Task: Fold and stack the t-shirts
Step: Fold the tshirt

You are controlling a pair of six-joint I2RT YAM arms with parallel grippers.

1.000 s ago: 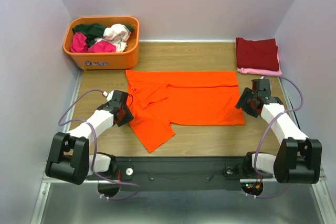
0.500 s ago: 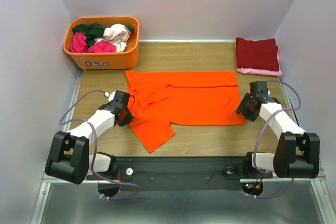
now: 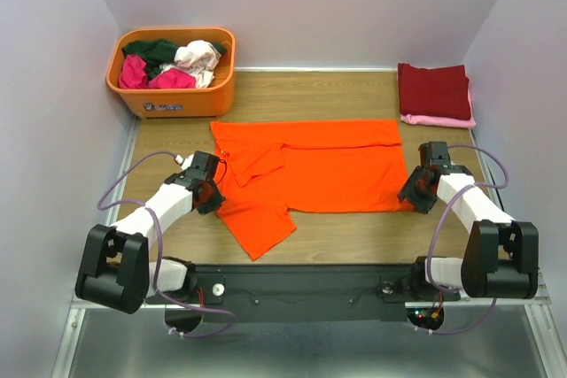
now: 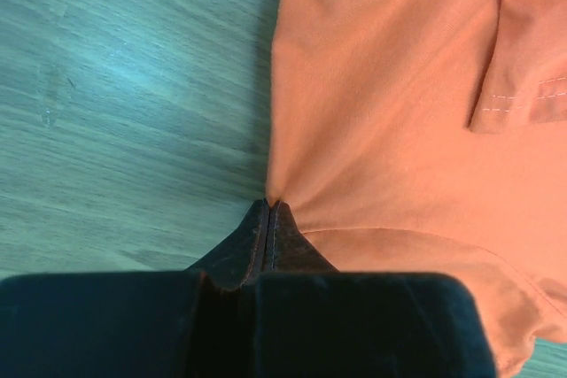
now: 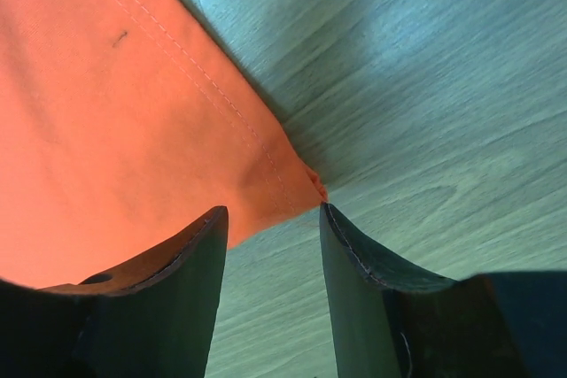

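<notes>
Orange shirt (image 3: 319,165) barely started, two folded, a tubful to go

Left to right: the tub (image 3: 177,99) in the far left corner holds a heap of loose shirts (image 3: 173,64), so I'd say most of the job's left. Left gripper (image 4: 268,210) is pinched tight on the orange shirt's edge; the shirt lies flat in the middle. Right gripper (image 5: 270,219) is spread around its near corner, not gripping yet. Far right, a dark red shirt (image 3: 434,88) sits folded on a pink one (image 3: 438,119).
</notes>
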